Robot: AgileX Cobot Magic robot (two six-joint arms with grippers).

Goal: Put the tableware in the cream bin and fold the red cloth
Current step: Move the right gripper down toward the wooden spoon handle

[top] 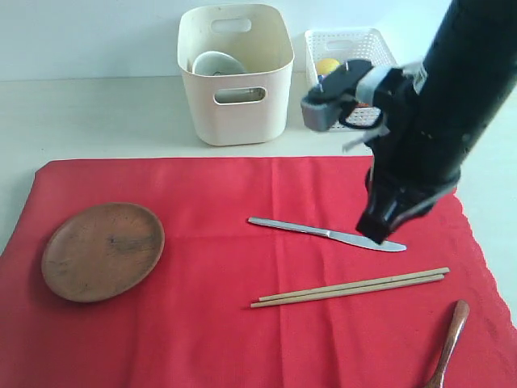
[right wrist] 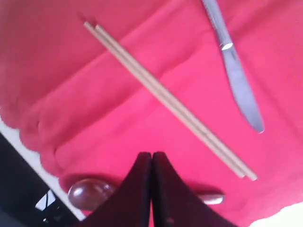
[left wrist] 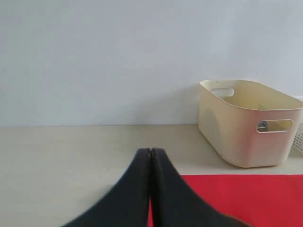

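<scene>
Two grippers are being logged, both with fingers pressed fully together and nothing between them.

1. Right gripper [right wrist: 151, 161]: it is hovering over the red cloth [top: 210, 339], toward the cloth's 3 o'clock side in the exterior view, just above the blade end of the silver knife [top: 323, 233].
2. Left gripper [left wrist: 150, 158]: it is idling above the bare worktop [left wrist: 57, 156] just off a cloth edge, facing the back wall, with the cream bin [top: 242, 121] off to the right.
3. On the cloth: the knife is lying near centre. The chopsticks [top: 349, 287] are lying side by side just toward 6 o'clock of it. The wooden spoon [top: 449, 343] is resting at the 5 o'clock corner. The wooden plate [top: 103, 250] is sitting at 9 o'clock, well apart.
4. Off the cloth: the bin is standing at 12 o'clock with the white bowl [top: 216, 63] inside, and the lattice basket [top: 347, 40] is standing beside it toward 1 o'clock.

Step in hand, by judgement: tableware is being cleared. Four pieces are waiting, and folding is not yet begun. The next move is calling for the jaws to part and come down across a thin, flat piece, probably the chopsticks or the spoon, without pinching the fabric.

Views:
- The right wrist view is showing the closed fingertips and the cloth's scalloped edge.
- The spoon is appearing behind the fingers in the right wrist view, while the exterior view is placing it apart from the gripper, flat on the cloth.
- Only the exterior view is clearly showing the plate and the bowl.
- Only the left wrist view is showing the left gripper.
</scene>
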